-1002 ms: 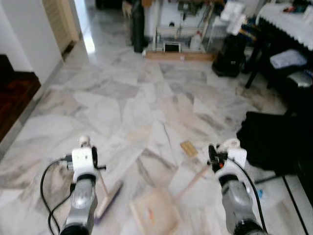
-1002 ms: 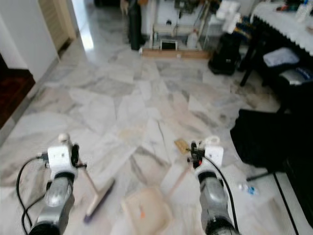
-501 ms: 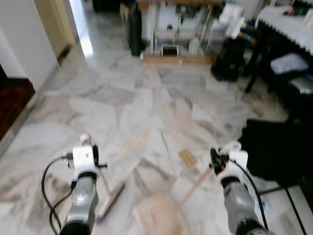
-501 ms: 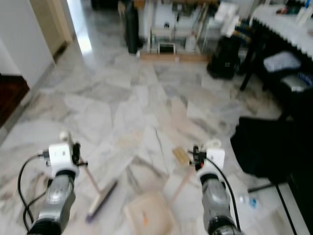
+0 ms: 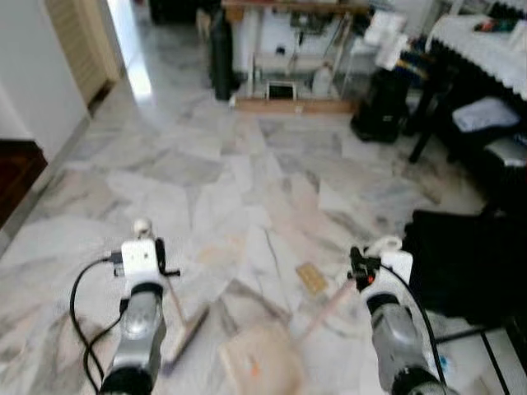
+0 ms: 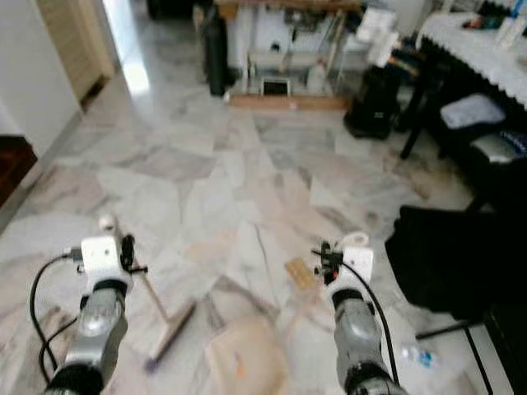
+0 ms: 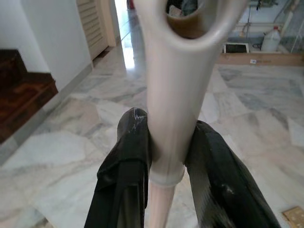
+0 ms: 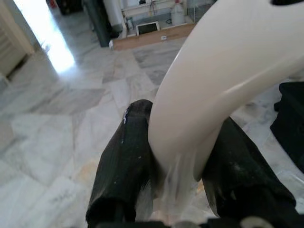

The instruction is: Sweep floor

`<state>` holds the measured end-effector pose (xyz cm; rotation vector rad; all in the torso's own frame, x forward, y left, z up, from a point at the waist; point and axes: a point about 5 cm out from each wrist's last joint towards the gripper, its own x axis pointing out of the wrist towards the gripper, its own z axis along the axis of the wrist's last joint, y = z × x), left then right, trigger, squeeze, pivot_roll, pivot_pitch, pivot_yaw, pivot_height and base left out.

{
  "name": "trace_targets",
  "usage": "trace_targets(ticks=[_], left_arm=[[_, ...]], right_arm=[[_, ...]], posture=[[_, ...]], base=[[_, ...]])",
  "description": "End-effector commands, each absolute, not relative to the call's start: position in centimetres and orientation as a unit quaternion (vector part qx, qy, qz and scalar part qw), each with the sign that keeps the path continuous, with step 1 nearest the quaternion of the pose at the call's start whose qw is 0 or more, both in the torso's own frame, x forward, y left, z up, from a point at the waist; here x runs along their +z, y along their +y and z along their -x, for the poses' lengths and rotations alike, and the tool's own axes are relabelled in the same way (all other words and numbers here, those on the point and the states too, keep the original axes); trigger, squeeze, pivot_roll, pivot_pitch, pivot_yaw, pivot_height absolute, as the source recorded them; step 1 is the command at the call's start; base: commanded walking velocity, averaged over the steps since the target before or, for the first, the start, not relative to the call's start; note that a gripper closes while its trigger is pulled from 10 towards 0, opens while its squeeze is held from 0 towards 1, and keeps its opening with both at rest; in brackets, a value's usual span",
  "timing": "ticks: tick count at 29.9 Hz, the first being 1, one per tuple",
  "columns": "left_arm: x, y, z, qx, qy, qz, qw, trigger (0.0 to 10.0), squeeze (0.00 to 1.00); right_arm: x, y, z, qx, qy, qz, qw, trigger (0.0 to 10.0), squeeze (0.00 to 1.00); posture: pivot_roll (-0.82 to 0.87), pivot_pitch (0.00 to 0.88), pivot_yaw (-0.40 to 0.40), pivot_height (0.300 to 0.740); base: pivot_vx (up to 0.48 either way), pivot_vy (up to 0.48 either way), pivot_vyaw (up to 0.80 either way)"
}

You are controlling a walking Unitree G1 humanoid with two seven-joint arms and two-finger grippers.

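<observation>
My left gripper (image 7: 166,137) is shut on the pale broom handle (image 7: 173,90), which runs down to the broom head (image 6: 169,333) on the marble floor between my arms. My right gripper (image 8: 178,142) is shut on the cream dustpan handle (image 8: 223,71). The dustpan's tray (image 6: 243,358) rests on the floor low between my arms, to the right of the broom head, with a small orange speck on it. A flat tan scrap of cardboard (image 5: 311,277) lies on the floor just ahead of the right arm.
A black cloth heap (image 5: 469,255) lies at the right, with a small plastic bottle (image 6: 416,355) near it. Dark table with white cover (image 5: 486,41), black bag (image 5: 383,103), shelf unit (image 5: 288,58) and black cylinder (image 5: 221,49) stand at the back. A dark wooden step (image 5: 12,164) is at the left.
The whole picture has shifted a little, so the camera moved. Both grippers keep their hold, and the broom and dustpan stay in much the same place between the arms.
</observation>
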<state>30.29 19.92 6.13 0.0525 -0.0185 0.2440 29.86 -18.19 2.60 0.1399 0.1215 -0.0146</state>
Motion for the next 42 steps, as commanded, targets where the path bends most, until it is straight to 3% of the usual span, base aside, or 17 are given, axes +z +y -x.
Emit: trace_targets(ticks=[1, 42], left_arm=[[6.9, 19.4, -30.8, 0.117, -0.026, -0.022, 0.993, 10.0, 0.00], [8.2, 20.0, -31.5, 0.129, -0.047, -0.023, 0.990, 10.0, 0.00]], right_arm=[[3.8, -19.2, -30.3, -0.020, 0.027, -0.057, 0.998, 10.0, 0.00], [5.0, -19.5, -30.8, -0.031, -0.006, -0.059, 0.998, 10.0, 0.00]], posture=[[-0.02, 0.022, -0.015, 0.740], [-0.02, 0.052, -0.012, 0.740]], base=[[0.337, 0.000, 0.00], [0.338, 0.000, 0.00]])
